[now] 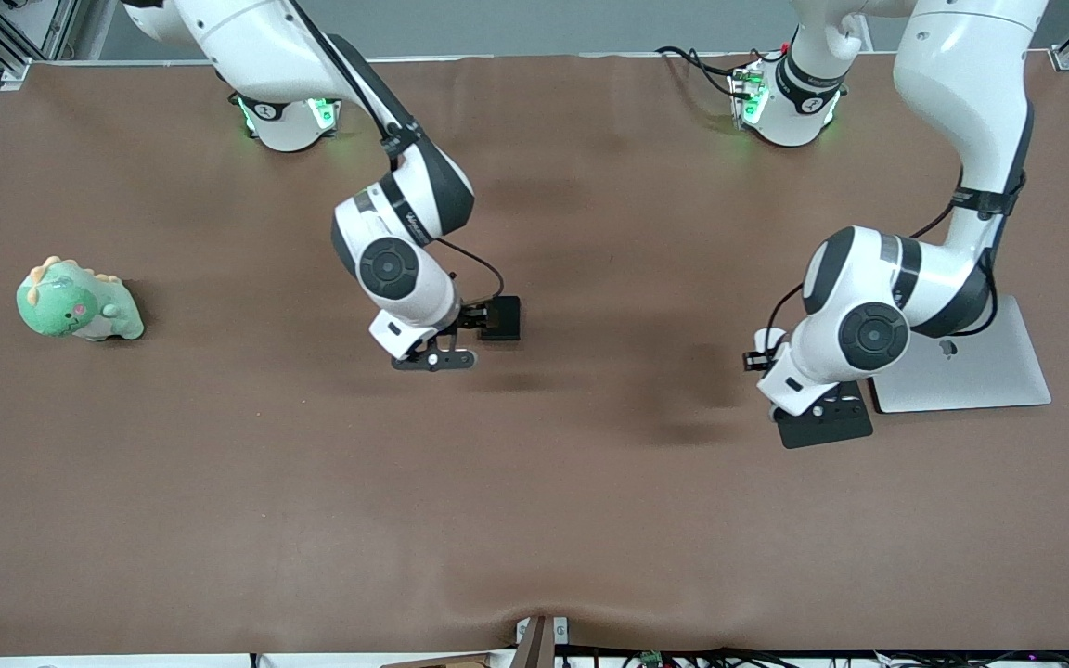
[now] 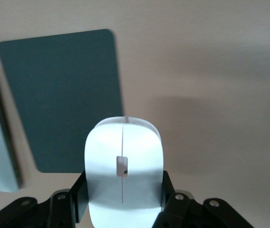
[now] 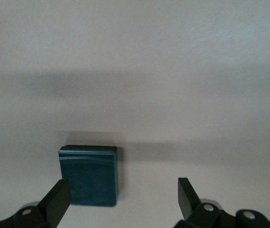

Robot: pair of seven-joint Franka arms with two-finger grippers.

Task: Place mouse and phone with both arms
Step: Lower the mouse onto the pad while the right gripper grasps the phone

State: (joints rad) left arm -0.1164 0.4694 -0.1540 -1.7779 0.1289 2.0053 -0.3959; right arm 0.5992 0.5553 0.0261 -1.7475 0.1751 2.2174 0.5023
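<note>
The left gripper (image 2: 123, 209) pinches the glossy white oval mouse (image 2: 123, 171) by its sides, up in the air over the flat, matte black mouse pad (image 2: 63, 99) with rounded corners. That pad lies on the brown cloth-covered table (image 1: 534, 520), just beside a smooth silver closed laptop (image 1: 980, 371), toward the left arm's end. The right gripper (image 3: 124, 199) hangs over the table's middle, fingers spread wide and empty, with the small black rectangular phone (image 3: 90, 175) lying flat on the cloth beneath them. A soft green dinosaur toy (image 1: 78, 301) sits toward the right arm's end.
</note>
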